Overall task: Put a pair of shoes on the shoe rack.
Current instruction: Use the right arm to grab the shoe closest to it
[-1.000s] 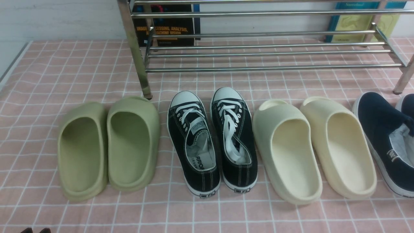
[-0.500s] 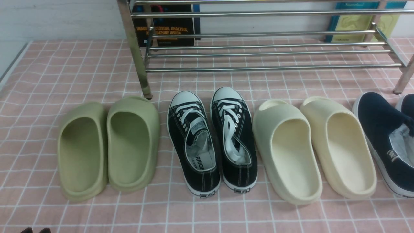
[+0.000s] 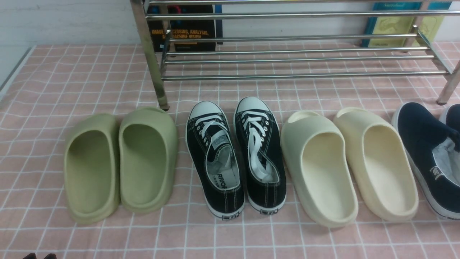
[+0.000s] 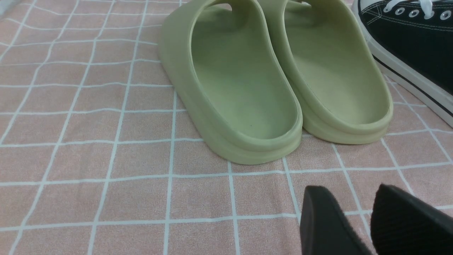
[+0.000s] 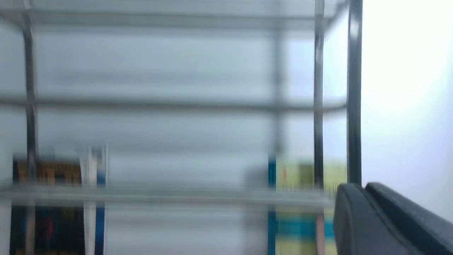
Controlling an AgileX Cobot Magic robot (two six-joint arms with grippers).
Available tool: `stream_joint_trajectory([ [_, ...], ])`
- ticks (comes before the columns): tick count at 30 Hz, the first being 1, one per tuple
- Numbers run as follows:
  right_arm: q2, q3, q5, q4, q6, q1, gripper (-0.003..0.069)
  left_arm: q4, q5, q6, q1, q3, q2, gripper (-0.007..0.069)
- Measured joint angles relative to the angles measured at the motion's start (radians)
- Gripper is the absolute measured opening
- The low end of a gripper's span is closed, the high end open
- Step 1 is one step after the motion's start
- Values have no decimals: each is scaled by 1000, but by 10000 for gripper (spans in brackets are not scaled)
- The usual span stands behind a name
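**Operator:** Where is the pair of shoes?

**Spotter:** Your pair of shoes [image 3: 427,154] sits on the pink checked cloth [image 3: 90,79] at the far right of the front view, toes towards the shoe rack [image 3: 287,75]. You see most of one navy shoe, with its grey lining and white side tag. Of the other you get only a sliver of toe at the frame's edge. Both rest on the cloth near the rack's right leg, not on any tier. Just left of them lie the cream slides [image 3: 348,165], then the black sneakers [image 3: 235,158], then the green slides [image 3: 118,165], all in one row.

**Operator:** And my arms?

**Spotter:** Your left gripper [image 4: 355,209] hangs low over the cloth, near the heels of the green slides but apart from them, and well away from the navy pair. Its two black fingers [image 4: 325,223] stand a little apart, with cloth showing through the gap and nothing held between them. In the front view only its tips peek in at the bottom-left corner.

**Operator:** The right one?

**Spotter:** Your right gripper [image 5: 366,198] is outside the front view. Its wrist camera looks level at the rack's upright legs and thin bars, with the books [image 5: 49,177] behind them, and the picture is smeared. Two dark fingers show close together in the corner. From that you can tell that the jaws are nearly closed.
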Motion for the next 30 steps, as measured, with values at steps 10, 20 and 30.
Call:
stream_joint_trajectory([
  [10, -5, 0, -669, -9, -1, 0, 48, 0, 0, 0, 0, 0, 0, 239],
  [20, -7, -15, -577, -48, -48, 0, 62, 0, 0, 0, 0, 0, 0, 239],
  [30, 3, -29, -80, -101, 28, 0, 74, 0, 0, 0, 0, 0, 0, 239],
])
